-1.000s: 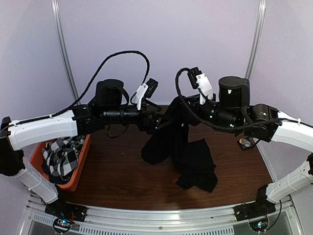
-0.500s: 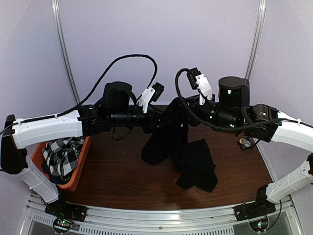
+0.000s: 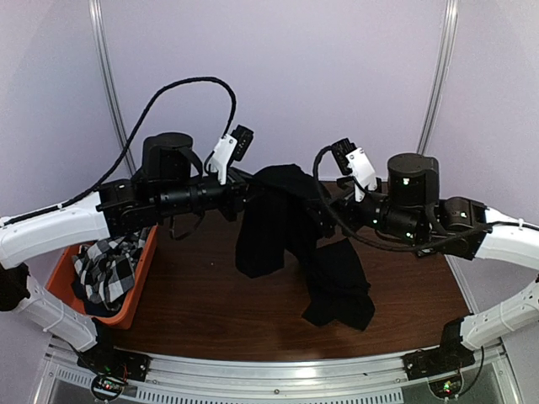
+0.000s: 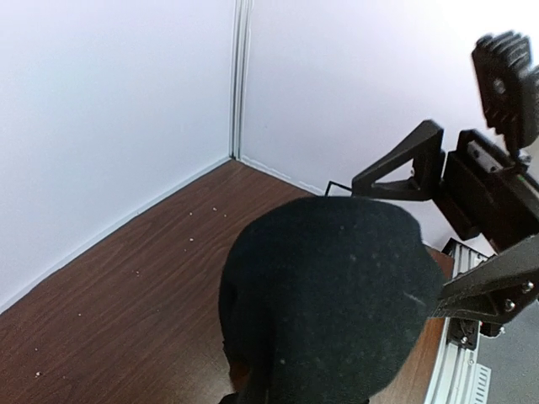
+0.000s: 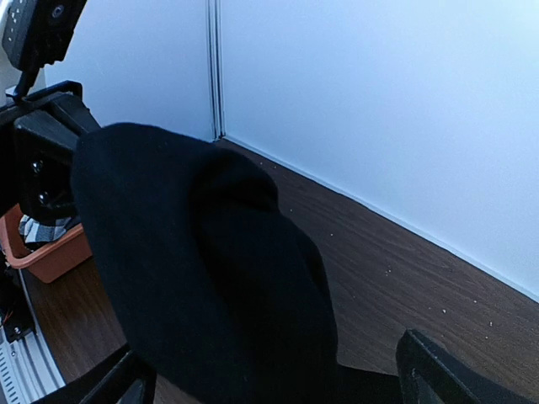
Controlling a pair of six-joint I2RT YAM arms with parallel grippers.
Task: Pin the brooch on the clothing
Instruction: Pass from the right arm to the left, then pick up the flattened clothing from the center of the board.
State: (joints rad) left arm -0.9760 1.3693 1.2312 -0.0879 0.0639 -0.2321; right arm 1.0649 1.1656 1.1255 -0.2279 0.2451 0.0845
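We find the left gripper (image 3: 246, 188) clenched on the black T-shirt (image 3: 268, 225), holding it up so the cloth hangs free with its tail on the table (image 3: 202, 286). The right gripper (image 3: 323, 220) stands released beside it, apparently free to fetch the brooch, which we cannot locate.

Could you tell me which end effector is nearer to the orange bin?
Left. The left end effector holds the shirt up, right of the bin; the right end effector is farther right, beyond the shirt.
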